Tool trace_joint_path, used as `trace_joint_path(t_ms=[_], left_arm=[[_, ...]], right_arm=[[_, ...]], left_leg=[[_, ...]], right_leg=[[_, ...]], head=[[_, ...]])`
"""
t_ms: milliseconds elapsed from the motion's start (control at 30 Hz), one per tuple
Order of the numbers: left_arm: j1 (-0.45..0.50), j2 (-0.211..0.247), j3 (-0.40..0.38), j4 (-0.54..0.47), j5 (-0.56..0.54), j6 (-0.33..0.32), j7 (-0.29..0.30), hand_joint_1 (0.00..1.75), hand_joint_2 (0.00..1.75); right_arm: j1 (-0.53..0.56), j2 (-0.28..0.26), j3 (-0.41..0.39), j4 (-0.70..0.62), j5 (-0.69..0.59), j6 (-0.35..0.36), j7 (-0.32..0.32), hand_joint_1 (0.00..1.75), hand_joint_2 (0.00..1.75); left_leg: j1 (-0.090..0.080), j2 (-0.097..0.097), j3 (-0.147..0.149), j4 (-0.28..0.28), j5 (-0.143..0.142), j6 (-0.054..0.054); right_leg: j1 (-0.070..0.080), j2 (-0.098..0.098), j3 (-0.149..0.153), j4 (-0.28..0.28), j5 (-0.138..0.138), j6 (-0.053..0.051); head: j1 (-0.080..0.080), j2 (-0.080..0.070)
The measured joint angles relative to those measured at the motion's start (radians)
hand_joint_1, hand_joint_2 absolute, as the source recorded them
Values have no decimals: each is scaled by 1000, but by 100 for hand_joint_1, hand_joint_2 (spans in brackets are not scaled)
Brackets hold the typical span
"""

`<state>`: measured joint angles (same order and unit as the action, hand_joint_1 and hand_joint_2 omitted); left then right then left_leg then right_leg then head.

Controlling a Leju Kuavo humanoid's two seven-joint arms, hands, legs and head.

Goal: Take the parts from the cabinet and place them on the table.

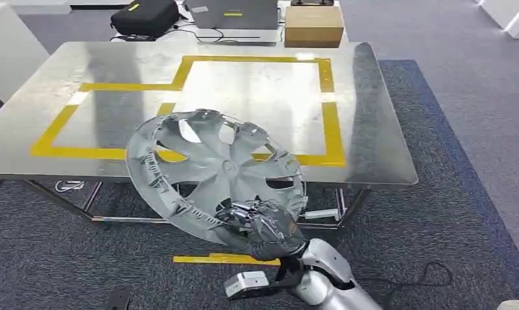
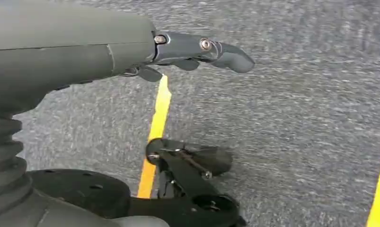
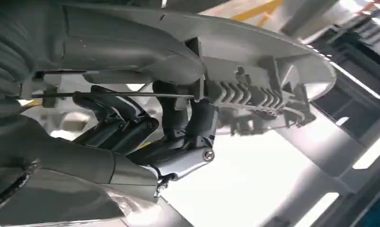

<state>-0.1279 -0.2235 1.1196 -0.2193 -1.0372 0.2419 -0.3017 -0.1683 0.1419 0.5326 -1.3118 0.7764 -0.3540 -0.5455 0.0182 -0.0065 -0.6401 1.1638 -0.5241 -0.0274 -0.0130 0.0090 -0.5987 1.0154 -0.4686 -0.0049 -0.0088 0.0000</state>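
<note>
Hubcap [image 1: 214,169] gripped at its near rim by right hand [image 1: 264,227], tilted over table [image 1: 373,129] edge: carrying step, placing next. Left hand [image 2: 131,52] hanging over carpet, fingers extended, holding nothing. Fingers [image 3: 197,127] curled around hubcap rim; calls for lowering flat, then releasing.

Bright glare on the table [image 1: 373,116]; wrist views seem blurred.

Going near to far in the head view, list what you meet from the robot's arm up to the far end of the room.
right hand → hubcap → steel table → cardboard box
</note>
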Motion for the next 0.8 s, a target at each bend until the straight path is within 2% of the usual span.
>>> trace_joint_path(t_ms=[33,67,100,133,200,233,267,300,367,400,433,467,533,567,600,633,700,733,767,800], left_arm=[[-3,0,-5,0,-1,0,1,0,175],[-5,-3,-8,0,-3,-1,2,0,175],[-9,-5,-9,0,-4,-1,2,0,175],[-11,-6,-11,0,-8,-1,4,0,175],[-9,-8,-15,0,-10,0,9,0,175],[-12,-11,-17,0,-10,0,10,0,175],[-16,-11,-17,0,-10,0,10,0,175],[-19,-13,-18,0,-10,0,11,0,175],[-17,-15,-21,0,-9,0,12,0,175],[-16,-15,-21,0,-9,0,15,0,175],[-15,-15,-22,0,-8,1,16,0,175],[-16,-16,-22,0,-8,1,17,0,175],[-16,-16,-24,0,-7,2,19,0,175],[-17,-19,-24,0,-6,2,21,0,175],[-19,-19,-24,0,-6,2,23,0,175],[-18,-19,-25,0,-3,2,23,0,175],[-16,-20,-25,0,-1,2,25,0,175],[-17,-19,-25,0,0,2,25,0,175],[-17,-19,-25,0,0,2,25,0,175],[-17,-19,-25,0,0,2,25,0,175]], right_arm=[[-17,-1,-9,26,18,0,18,175,175],[-39,-4,-16,56,41,-3,34,175,175],[-65,-7,-22,90,73,-8,51,175,175],[-87,-9,-27,118,108,-12,69,175,175],[-130,-15,-33,189,173,-31,100,175,175],[-153,-18,-37,221,195,-35,117,175,175],[-177,-21,-41,250,209,-45,129,175,175],[-199,-22,-46,285,217,-53,145,175,175],[-224,-27,-62,331,222,-66,158,175,175],[-233,-30,-68,355,227,-72,169,175,175],[-241,-34,-75,378,236,-75,181,175,175],[-252,-39,-84,401,247,-78,194,175,175],[-281,-48,-96,440,276,-83,225,175,175],[-299,-54,-103,468,293,-86,238,175,175],[-318,-58,-110,493,307,-90,250,175,175],[-327,-63,-116,513,320,-96,259,175,175],[-336,-82,-134,551,336,-106,270,175,175],[-338,-86,-141,563,340,-108,271,175,175],[-339,-90,-146,572,341,-110,271,175,175],[-339,-90,-146,572,341,-110,271,175,175]], left_leg=[[3,1,34,-92,59,-2],[-1,1,44,-123,44,0],[-5,3,42,-133,19,13],[-6,2,41,-132,46,21],[-8,1,41,-132,53,35],[-5,2,44,-139,58,43],[-4,3,44,-139,59,49],[-4,2,43,-139,59,54],[-8,2,42,-138,58,59],[-10,2,42,-138,57,60],[-12,2,44,-138,56,61],[-14,0,46,-138,55,62],[-19,-2,52,-138,52,64],[-18,-1,51,-138,50,63],[-27,-2,47,-133,47,58],[-24,-2,45,-135,50,53],[-21,-2,47,-138,51,45],[-23,-2,47,-134,43,38],[-22,-1,47,-125,36,33],[-22,-1,47,-125,36,33]], right_leg=[[-1,0,5,0,-4,5],[2,0,8,0,-5,11],[3,1,1,2,-3,18],[4,2,-1,1,-5,24],[2,0,4,-4,-4,37],[1,1,-7,0,-11,44],[0,-3,-19,29,-32,46],[1,-3,-49,96,-67,48],[2,-3,-136,270,-137,50],[2,-3,-165,325,-149,50],[3,-3,-172,325,-133,47],[4,-3,-149,275,-91,41],[10,-4,-63,93,0,22],[16,-6,-34,30,14,9],[16,-8,-7,-1,4,7],[18,-8,-11,-1,4,12],[20,-6,-10,-4,4,10],[9,-8,-2,-15,10,6],[8,-8,1,-18,11,4],[8,-8,1,-18,11,4]], head=[[0,0],[1,0],[-2,0],[0,0],[-1,0],[-1,0],[3,0],[5,0],[5,0],[5,0],[5,0],[5,0],[5,0],[4,0],[4,0],[2,0],[3,0],[5,0],[3,0],[3,0]])
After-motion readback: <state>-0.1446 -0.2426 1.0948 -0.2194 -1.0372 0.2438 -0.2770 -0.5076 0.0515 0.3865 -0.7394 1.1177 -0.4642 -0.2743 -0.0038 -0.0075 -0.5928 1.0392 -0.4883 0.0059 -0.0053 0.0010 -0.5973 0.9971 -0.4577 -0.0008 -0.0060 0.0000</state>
